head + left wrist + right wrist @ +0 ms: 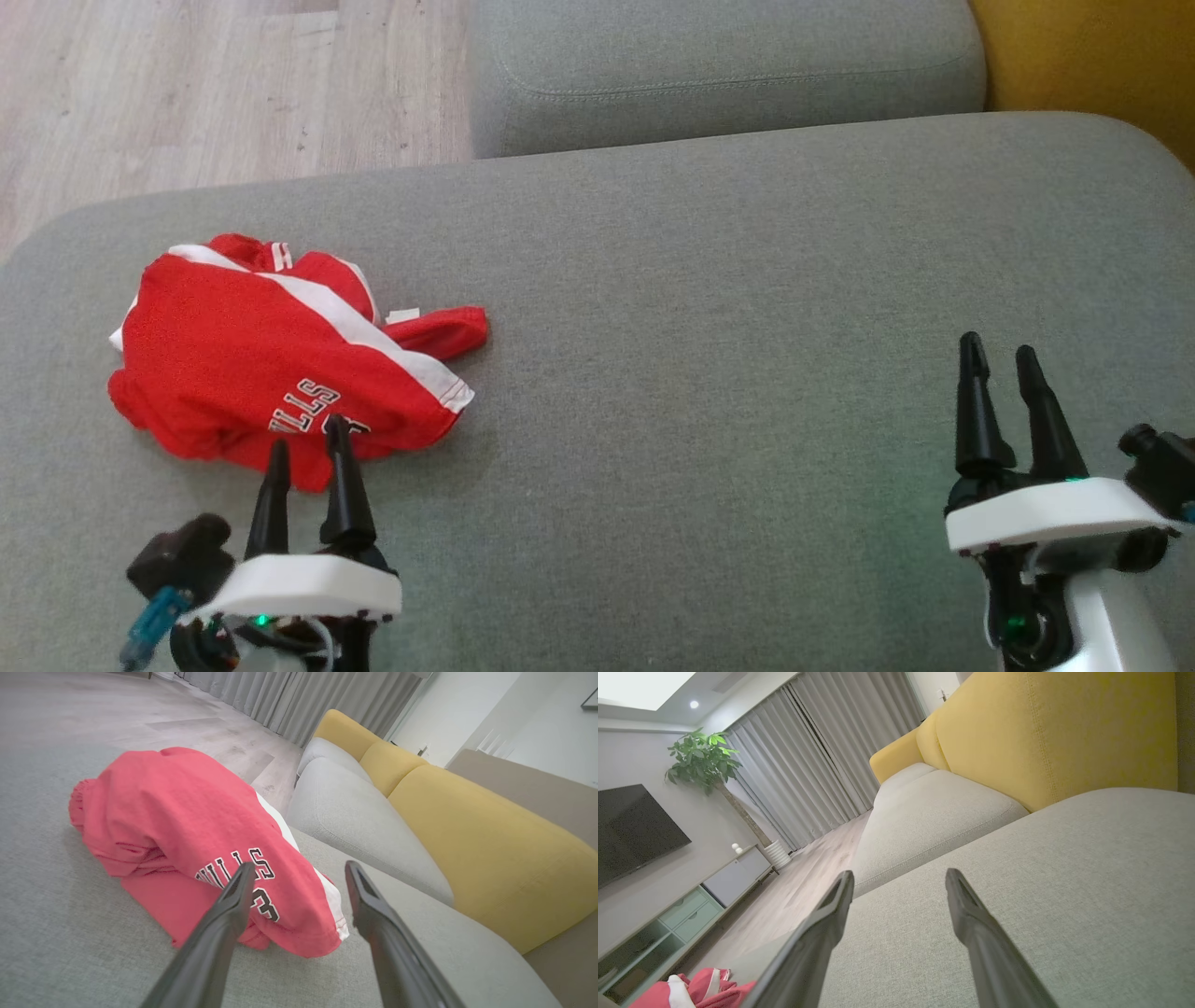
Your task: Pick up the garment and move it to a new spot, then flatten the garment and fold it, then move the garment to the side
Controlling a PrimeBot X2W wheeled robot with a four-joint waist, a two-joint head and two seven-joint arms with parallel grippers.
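A crumpled red jersey garment with white stripes and black-and-white lettering (pixel 280 364) is seen on the left part of a broad grey fabric sofa cushion (pixel 728 373), lying in a loose heap that is longer across the head view than along it. Just on its near side the left gripper (pixel 308 437) is held with its two dark fingers spread apart and nothing between them. Its tips are seen against the garment's near hem, but it cannot be told whether the cloth is touched.

In the left wrist view the garment (pixel 187 826) is found ahead of the left gripper (pixel 299 867) and off to that view's left, with one finger overlapping the lettered fold. A short reach forward and a small shift sideways are judged to be needed before the jaws can be closed on cloth.

The rest of the cushion is shown as flat woven cloth. The right gripper (pixel 998 347) is held well apart from the garment, over the cushion's right part, with its fingers parted and nothing held, so the left arm is plainly the nearer.

Beyond the cushion, a pale wood floor (pixel 187 84), a second grey cushion (pixel 728 65) and a yellow backrest (pixel 1092 65) are seen. Grey curtains (pixel 817 765), a dark wall screen (pixel 630 830) and a leafy green plant (pixel 700 756) are shown in the right wrist view.
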